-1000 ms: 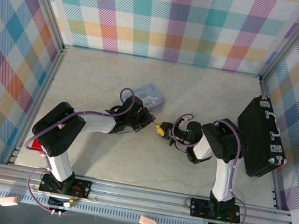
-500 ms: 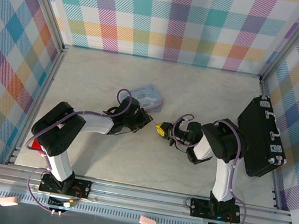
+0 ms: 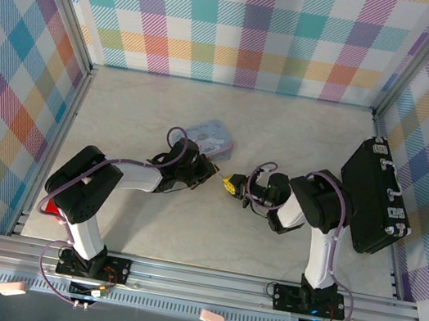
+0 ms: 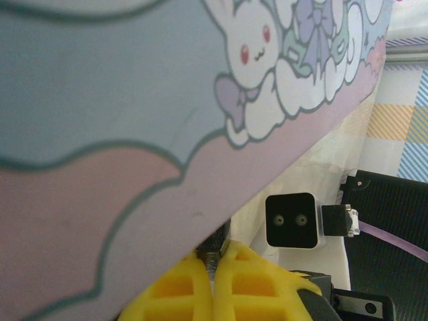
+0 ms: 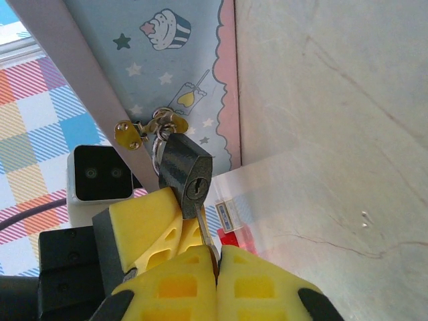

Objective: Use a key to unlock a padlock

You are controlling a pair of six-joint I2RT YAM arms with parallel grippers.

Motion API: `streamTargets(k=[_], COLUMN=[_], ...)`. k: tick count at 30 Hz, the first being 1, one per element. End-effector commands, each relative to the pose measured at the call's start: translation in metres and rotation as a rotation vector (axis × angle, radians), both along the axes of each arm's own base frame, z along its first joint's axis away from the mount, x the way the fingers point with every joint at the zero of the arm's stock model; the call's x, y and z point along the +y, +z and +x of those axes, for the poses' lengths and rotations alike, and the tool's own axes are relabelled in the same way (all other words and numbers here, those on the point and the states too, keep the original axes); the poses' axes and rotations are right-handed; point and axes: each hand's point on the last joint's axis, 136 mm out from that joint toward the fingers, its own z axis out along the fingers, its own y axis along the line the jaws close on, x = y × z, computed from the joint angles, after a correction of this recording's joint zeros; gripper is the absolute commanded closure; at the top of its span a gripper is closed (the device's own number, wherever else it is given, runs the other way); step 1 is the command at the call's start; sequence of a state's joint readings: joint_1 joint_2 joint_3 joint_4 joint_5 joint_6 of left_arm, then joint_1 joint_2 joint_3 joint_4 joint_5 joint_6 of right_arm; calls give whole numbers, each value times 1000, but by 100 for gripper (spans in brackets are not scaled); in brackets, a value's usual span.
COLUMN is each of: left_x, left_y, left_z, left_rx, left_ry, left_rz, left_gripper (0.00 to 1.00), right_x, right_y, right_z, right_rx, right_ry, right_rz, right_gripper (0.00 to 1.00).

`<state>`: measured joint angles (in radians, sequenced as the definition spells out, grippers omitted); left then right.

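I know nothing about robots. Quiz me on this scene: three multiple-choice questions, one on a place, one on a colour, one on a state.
1. Where does the padlock hang? A) from the pastel tin's brass hasp B) on a wall hook C) in a drawer
2. What colour are the right gripper's fingers? A) red B) yellow C) green
3. The key is: A) loose in a cup B) bent in half C) inserted in the padlock's keyhole, pinched by the right gripper
Answers: 1 A, shackle through the hasp; 2 B, yellow in the right wrist view; 3 C, shaft runs from keyhole into shut fingers.
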<state>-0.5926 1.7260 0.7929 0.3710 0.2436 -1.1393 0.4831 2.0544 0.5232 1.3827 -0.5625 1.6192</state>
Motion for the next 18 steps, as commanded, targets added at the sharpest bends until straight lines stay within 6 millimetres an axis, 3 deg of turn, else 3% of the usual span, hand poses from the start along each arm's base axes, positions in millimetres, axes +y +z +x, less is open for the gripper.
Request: streamTargets(k=[1, 12, 18], left_x=[-4, -5, -4], left_y=[24, 27, 28], left_z=[4, -2, -5], left_rx=[-52, -43, -41], left_ry=[-5, 4, 3], left_rz=[-78, -121, -129], left_gripper=[99, 99, 99], right_x=[3, 2, 4], right_y=[11, 0, 4], right_z=[4, 4, 7], right_rx=[-32, -4, -12], right_ry=[13, 1, 8], right_rz=[25, 15, 24], right_gripper=[100, 100, 100])
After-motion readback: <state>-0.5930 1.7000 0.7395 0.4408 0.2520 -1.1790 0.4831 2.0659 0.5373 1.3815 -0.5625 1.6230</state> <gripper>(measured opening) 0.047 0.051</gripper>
